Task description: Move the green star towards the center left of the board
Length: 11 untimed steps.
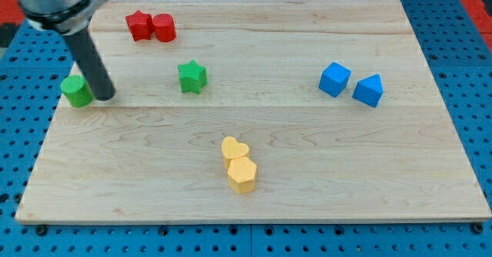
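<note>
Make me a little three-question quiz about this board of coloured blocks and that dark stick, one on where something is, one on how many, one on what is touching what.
1. Where is the green star?
A. upper left of middle
B. the view's bottom right corner
C. beside the blue blocks

2. How many blocks lie on the board?
A. six
B. eight
C. ten

3. How do the two yellow blocks sit?
A. far apart
B. stacked
C. touching, side by side

Answers: 1 A, the star sits right of my tip and the green cylinder. 2 B, two red, two green, two blue, two yellow. 3 C, the yellow heart meets the yellow hexagon.
</note>
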{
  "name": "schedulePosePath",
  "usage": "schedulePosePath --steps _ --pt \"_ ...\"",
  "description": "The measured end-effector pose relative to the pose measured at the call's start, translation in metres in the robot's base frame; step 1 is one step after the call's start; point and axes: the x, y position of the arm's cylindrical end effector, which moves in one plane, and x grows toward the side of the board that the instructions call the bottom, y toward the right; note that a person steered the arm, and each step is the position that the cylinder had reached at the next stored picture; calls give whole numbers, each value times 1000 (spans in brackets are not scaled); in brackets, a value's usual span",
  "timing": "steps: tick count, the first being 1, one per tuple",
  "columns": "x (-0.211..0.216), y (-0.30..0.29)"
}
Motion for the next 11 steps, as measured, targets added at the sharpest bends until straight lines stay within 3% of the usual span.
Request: schedulePosePath --steps 1,2,3,4,5,8,9,10,11 --pt "13 69" --pt "33 98" --pt "25 172" --pt "-5 177" --pt "-15 142" --pt "-12 75" --pt "-30 160" --pt "-63 143" --pt "-58 78"
